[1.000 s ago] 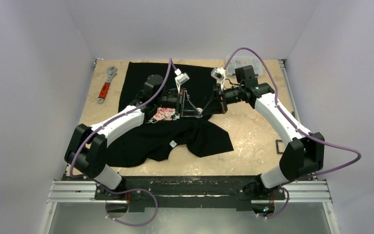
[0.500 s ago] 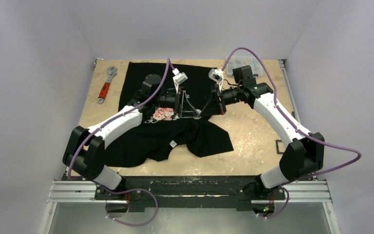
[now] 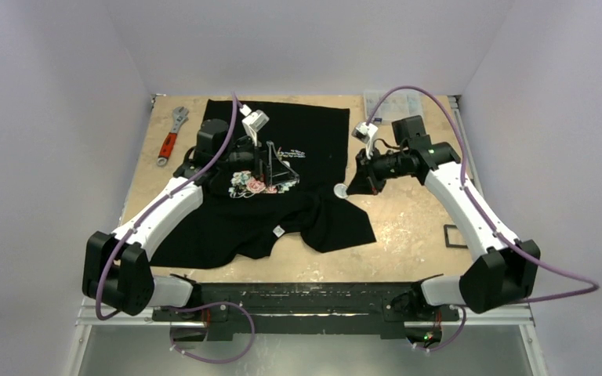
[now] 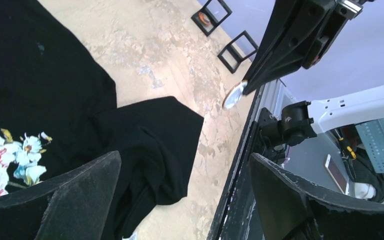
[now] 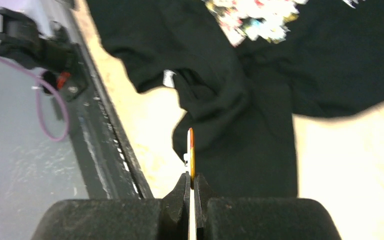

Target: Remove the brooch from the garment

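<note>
Two grippers in play, one loaded. The right gripper (image 5: 191,184) has its jaws pinched narrow on the brooch (image 5: 191,150). The right wrist view shows it as a thin disc seen edge-on, sticking out past the jaw tips. The left wrist view shows it as a small round plate (image 4: 234,95) at the tip of the right jaws, hanging over bare table (image 4: 170,65) with a gap to the cloth. The garment (image 3: 235,227) lies flat on the table, beyond and below the right jaws, and nothing visible links it to the brooch. The left gripper (image 3: 281,168) has its jaws spread wide with nothing between them. The rose print (image 4: 0,160) sits beside one finger (image 4: 80,200), and a black sleeve fold lies under the gap. Judgement: the pull-off itself looks done and the step in hand is carrying the brooch away. The next move needs the right jaws to stay tight while they clear the shirt edge. They should then lower onto bare table on the side away from the cloth before opening. The grip is only on the disc's rim, so a fast swing could twist it loose. The left jaws need no grip, only to stay clear of the cloth.
</note>
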